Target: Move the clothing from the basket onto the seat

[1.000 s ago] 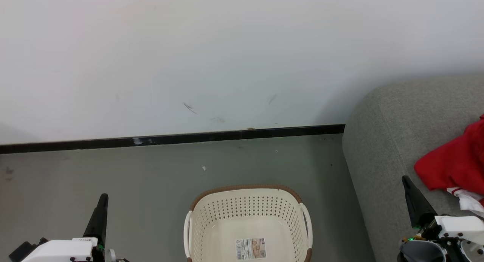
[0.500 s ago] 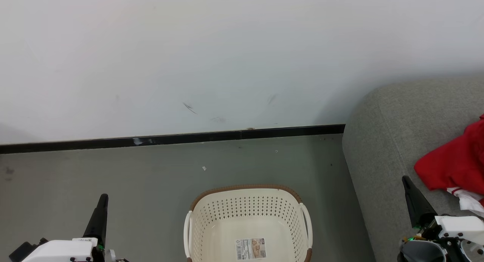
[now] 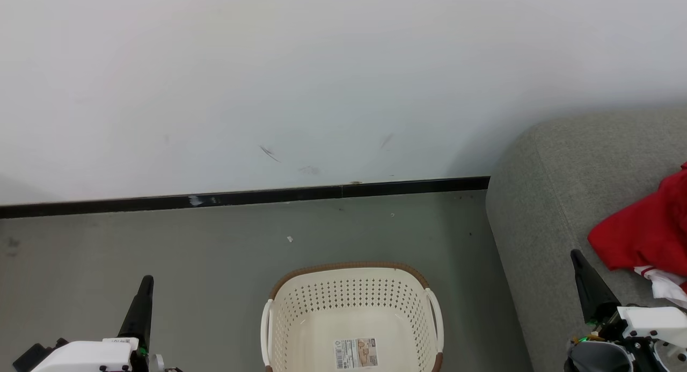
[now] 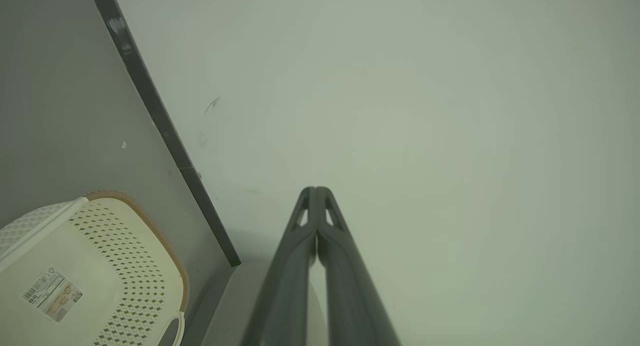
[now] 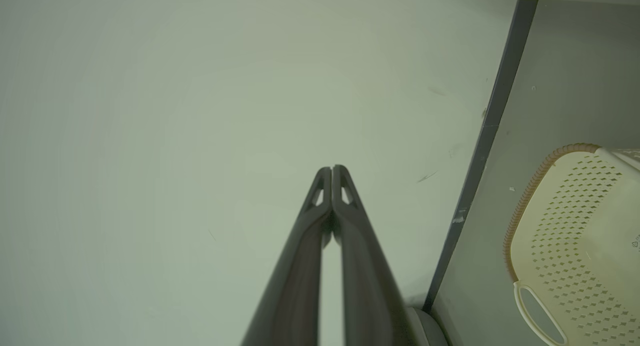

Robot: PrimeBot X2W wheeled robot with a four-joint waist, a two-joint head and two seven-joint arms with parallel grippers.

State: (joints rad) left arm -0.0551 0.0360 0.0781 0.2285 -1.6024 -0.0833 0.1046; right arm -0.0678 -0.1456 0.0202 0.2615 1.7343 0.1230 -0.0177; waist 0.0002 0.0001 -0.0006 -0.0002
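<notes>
Two pairs of jaws, both pressed together and holding nothing, flank a basket [image 3: 349,297] that looks emptied. The bare cream bottom carries nothing but a label sticker [image 3: 356,352]. The clothing [image 3: 644,232], a red heap with a white striped edge, lies on the seat [image 3: 542,200] at the far right of the head view, well apart from the basket.

From the right jaws, whose dark tip rises over the seat's near edge, the heap lies just beside them, up and to the robot's right. From the left jaws, low over the grey floor [image 3: 214,243], it lies across the whole scene, with the basket between. The right arm is plainly the nearer one. The heap runs off the picture's right edge, so its long axis cannot be told.

By the look of things, the carrying is done. Any coming move, such as tidying the heap, would fall to the right arm, reaching up and right.

The head view gives the layout: basket in the middle, seat and clothing at right, white wall [image 3: 322,66] and black baseboard [image 3: 268,196] behind. The left wrist view gives the close detail, with its fingers [image 4: 292,276] meeting at the tips against the wall. The right wrist view shows the same of its own fingers [image 5: 305,266], with the basket's perforated side and a handle slot at the edge.
</notes>
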